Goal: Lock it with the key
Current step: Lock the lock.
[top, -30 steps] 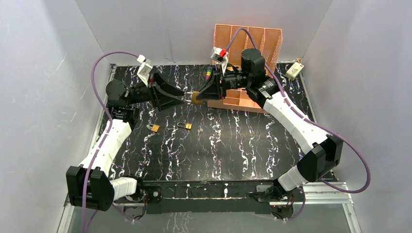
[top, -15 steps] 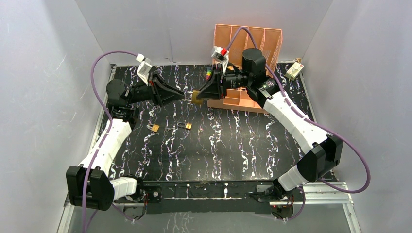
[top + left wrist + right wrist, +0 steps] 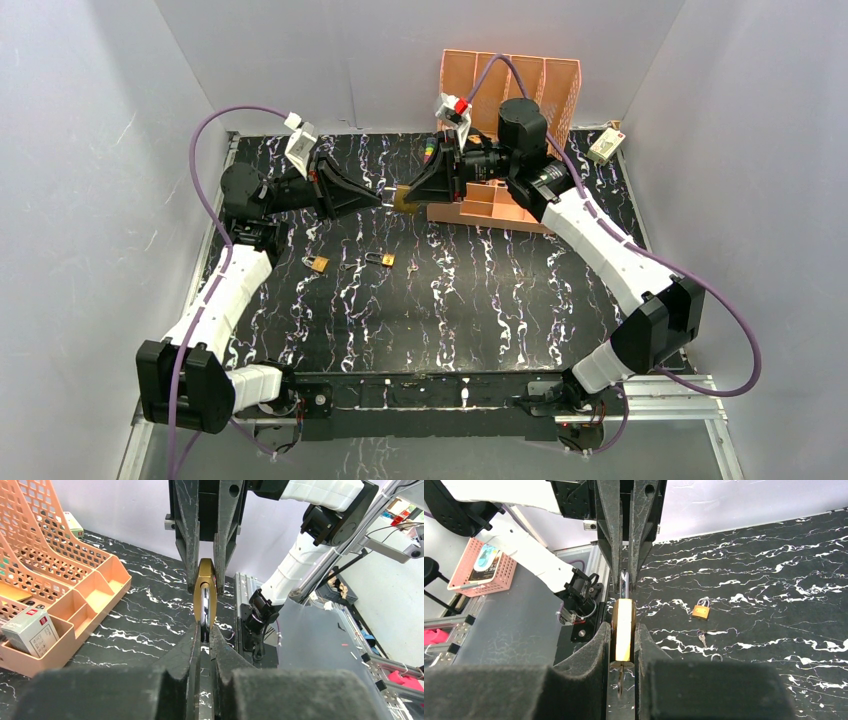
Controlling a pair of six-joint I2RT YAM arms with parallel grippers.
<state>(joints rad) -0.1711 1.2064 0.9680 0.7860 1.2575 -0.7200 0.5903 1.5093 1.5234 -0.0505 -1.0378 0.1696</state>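
A brass padlock (image 3: 406,201) hangs in the air between both grippers, above the back middle of the table. My right gripper (image 3: 412,197) is shut on its brass body (image 3: 623,630). A key (image 3: 620,672) sticks out of the body's underside, between the right fingers. My left gripper (image 3: 386,205) meets it from the left and is shut on the silver shackle (image 3: 205,611). In the left wrist view the shackle runs down into the pinched left gripper (image 3: 202,632). In the right wrist view the shackle (image 3: 624,582) sits between the left gripper's fingers.
Two more small padlocks (image 3: 317,263) (image 3: 380,259) with loose keys (image 3: 702,639) lie on the black marbled table (image 3: 470,300). An orange mesh organizer (image 3: 510,90) stands at the back, just behind the right gripper. A small box (image 3: 606,147) sits at the back right.
The left gripper's jaws have closed on the padlock's shackle. Both arms and the padlock have hardly moved.
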